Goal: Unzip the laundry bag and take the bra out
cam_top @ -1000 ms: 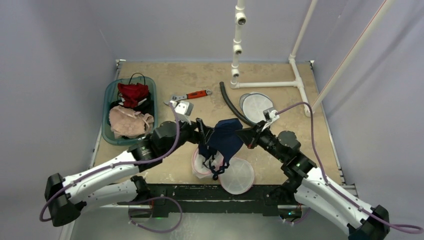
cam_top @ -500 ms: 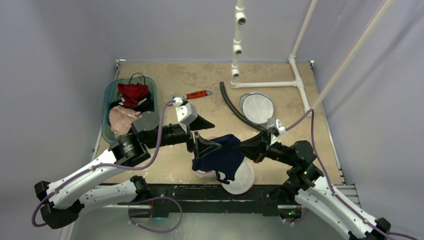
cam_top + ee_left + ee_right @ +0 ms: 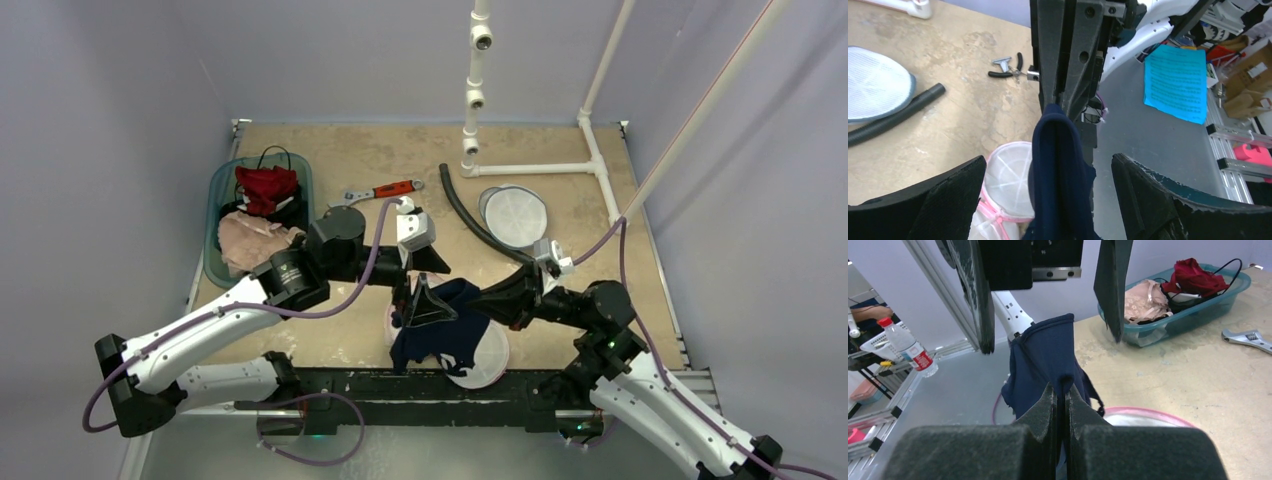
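A navy bra (image 3: 447, 322) hangs near the table's front edge, pinched at its top by my right gripper (image 3: 482, 297), which is shut on it. In the right wrist view the fingertips (image 3: 1048, 400) close on the bra's (image 3: 1045, 355) edge. My left gripper (image 3: 428, 283) is wide open, one finger on each side of the bra without touching it. In the left wrist view the bra (image 3: 1060, 165) hangs between the fingers (image 3: 928, 200). The white laundry bag with pink trim (image 3: 485, 355) lies under the bra, and also shows in the left wrist view (image 3: 1000, 175).
A teal bin (image 3: 222, 180) of red and beige clothes stands at the left. A red-handled wrench (image 3: 385, 189), a black hose (image 3: 462, 212), a second white mesh bag (image 3: 513, 213) and a white pipe frame (image 3: 545, 168) sit further back.
My right gripper has come up with the bra, which now hangs higher. My left gripper has spread wide and shifted right, around the bra.
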Motion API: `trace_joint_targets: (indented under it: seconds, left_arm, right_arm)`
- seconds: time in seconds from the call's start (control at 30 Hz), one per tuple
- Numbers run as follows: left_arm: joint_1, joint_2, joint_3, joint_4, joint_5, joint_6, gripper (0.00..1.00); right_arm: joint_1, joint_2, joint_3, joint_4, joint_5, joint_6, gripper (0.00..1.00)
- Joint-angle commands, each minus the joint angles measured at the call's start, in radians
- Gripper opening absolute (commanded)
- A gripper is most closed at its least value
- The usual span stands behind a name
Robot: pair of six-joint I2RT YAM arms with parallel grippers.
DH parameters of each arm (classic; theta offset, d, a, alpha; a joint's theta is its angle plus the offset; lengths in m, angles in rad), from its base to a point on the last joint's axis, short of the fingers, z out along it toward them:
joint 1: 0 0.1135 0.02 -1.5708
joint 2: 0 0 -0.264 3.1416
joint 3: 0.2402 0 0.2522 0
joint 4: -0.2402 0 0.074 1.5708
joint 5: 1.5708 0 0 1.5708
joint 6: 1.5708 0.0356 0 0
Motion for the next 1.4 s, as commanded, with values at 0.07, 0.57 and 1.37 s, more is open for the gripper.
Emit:
trace_joint_targets:
  seconds: [0.07, 0.57, 1.37]
  left_arm:
    - [-0.002, 0.041, 0.012, -0.018, 0.055, -0.005, 0.84]
    - [-0.001, 0.034, 0.031, -0.048, -0.156, 0.02, 0.0]
    - [0.341, 0.186, 0.737, -0.351, -1.389, -0.001, 0.0]
  right_arm:
    - [-0.001, 0.016, 0.079, -0.014, 0.055, -0.04, 0.0]
    - [-0.001, 0.02, 0.152, -0.164, 0.171, -0.034, 0.92]
    - [-0.001, -0.118, -0.064, -0.228, 0.607, 0.153, 0.98]
